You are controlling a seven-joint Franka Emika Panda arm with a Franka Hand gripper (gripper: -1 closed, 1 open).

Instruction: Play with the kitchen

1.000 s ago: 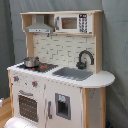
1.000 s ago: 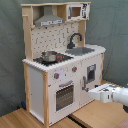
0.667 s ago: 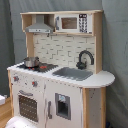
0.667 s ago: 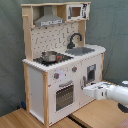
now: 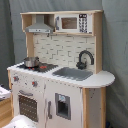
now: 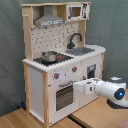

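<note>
White panels and pale wood make up the kitchen [image 5: 57, 75], one tall toy unit that fills the middle of both exterior views against a grey-green curtain [image 6: 112, 25]. In the first exterior view, reading from the first exterior view's left: one silver range hood [image 5: 39, 26] hangs at the top, with one small metal pot [image 5: 31, 61] on the black hob [image 5: 40, 66] beneath it. Two red knobs [image 5: 35, 83] sit on the front panel above one oven door [image 5: 28, 106]. Further along come one toy microwave [image 5: 70, 23] up high, one grey sink [image 5: 74, 73] set into the counter, and one black curved faucet [image 5: 85, 58] behind it (arching over the basin).

In the second exterior view the kitchen stands on a wooden tabletop [image 6: 30, 119]. One white robot arm [image 6: 114, 91] reaches in from the second exterior view's right, level with the oven door. Its claw [image 6: 76, 87] is at the kitchen's front panel, near the oven handle; the claw is released, but whether it touches the panel cannot be told.
</note>
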